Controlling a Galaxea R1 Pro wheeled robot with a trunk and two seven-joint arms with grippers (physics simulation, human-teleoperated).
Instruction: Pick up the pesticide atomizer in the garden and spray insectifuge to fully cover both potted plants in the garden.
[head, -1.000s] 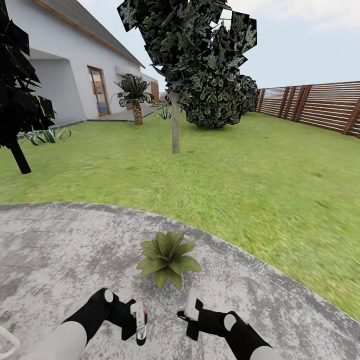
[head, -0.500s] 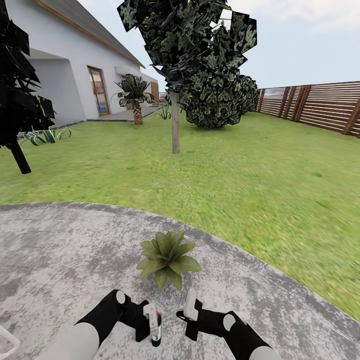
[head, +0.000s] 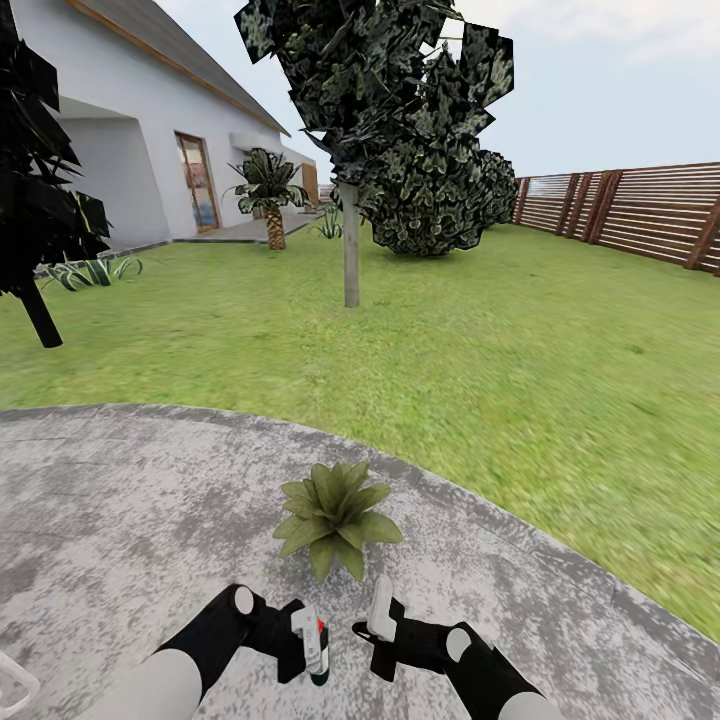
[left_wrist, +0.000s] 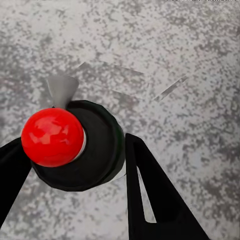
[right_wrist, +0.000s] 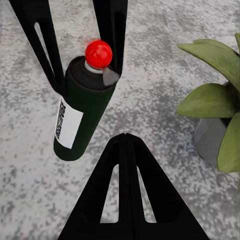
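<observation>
With the spray can (head: 314, 651) clamped in my left pincer (head: 300, 650) at the bottom centre of the head view, pickup looks done — spraying is left. One potted plant (head: 335, 517) sits just above on the patio (head: 120, 500); my right pincer (head: 378, 612) is pressed closed, empty.

From your head view the potted plant (head: 335, 515) hides its own pot under the leaves; in the right wrist view the picture's edge at 3 o'clock cuts the plant off; the pesticide atomizer (head: 314, 648) is small, its label unreadable; a white object (head: 12, 684) at 8 o'clock is cropped, unidentifiable; both forearms run off the frame.
</observation>
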